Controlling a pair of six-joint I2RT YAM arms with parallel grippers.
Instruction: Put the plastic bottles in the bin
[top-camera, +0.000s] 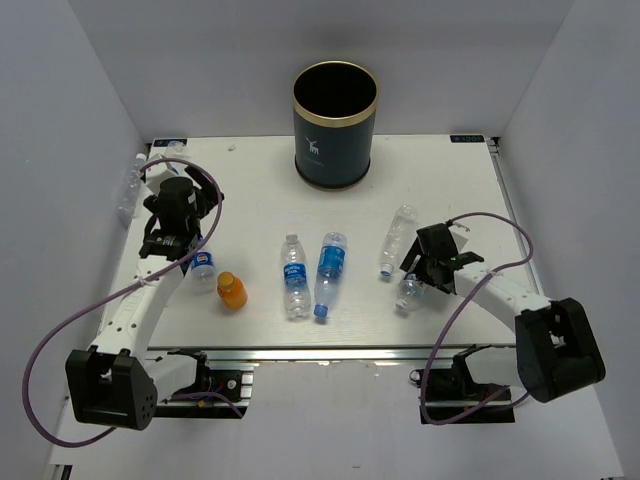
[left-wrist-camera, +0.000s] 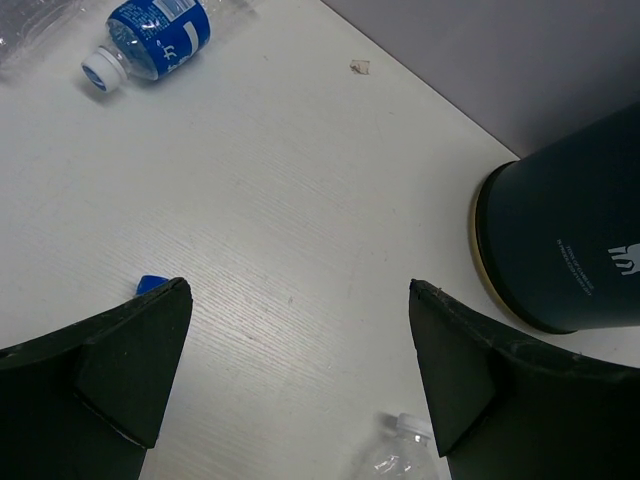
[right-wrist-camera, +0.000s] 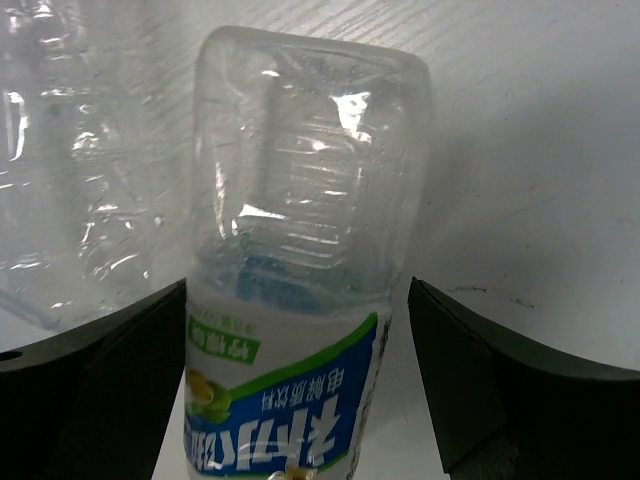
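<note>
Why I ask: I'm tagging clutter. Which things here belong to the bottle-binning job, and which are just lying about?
Job:
- bin
- orange bottle
- left bottle
- centre-left bottle
- centre-right bottle
- clear bottle
- green-labelled bottle

Lying about:
- paper scrap

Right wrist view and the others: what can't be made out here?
1. Right wrist: the green-labelled bottle, its cap end cut off by the bottom edge.
2. Top external: the bin, its inside too dark.
3. Top external: the blue-labelled bottle, partly behind the left arm.
4. Left wrist: a clear bottle, mostly cut off by the bottom edge.
</note>
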